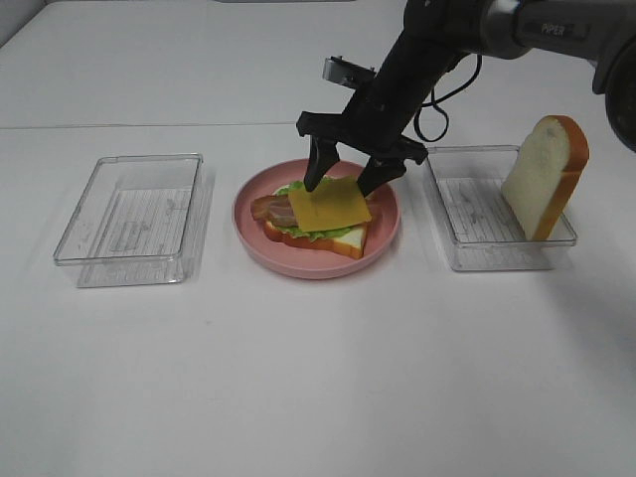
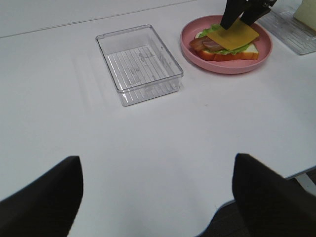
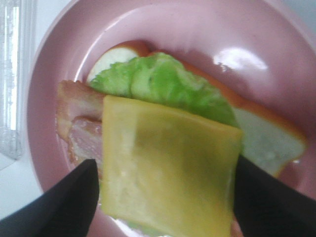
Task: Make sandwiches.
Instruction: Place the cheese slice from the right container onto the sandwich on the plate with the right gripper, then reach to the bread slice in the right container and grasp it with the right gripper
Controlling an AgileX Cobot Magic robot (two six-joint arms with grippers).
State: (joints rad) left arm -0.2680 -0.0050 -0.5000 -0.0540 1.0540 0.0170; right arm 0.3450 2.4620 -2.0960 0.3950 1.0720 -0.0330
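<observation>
- White matte table (image 1: 298,397) right across the view, near to far, left to right.
- Thin straight seam (image 1: 149,126) along the far part, from the left edge towards the middle.
- Sliver of grey background (image 1: 12,18) past the far left corner.
- Dark floor (image 2: 217,228) just beyond the table's near edge, from the left wrist view.
- Soft, even lighting, with faint blurred shadows on the tabletop.

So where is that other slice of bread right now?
In the high view the bread slice stands on edge in the clear tray on the right, beside the pink plate with the unfinished sandwich.
</observation>
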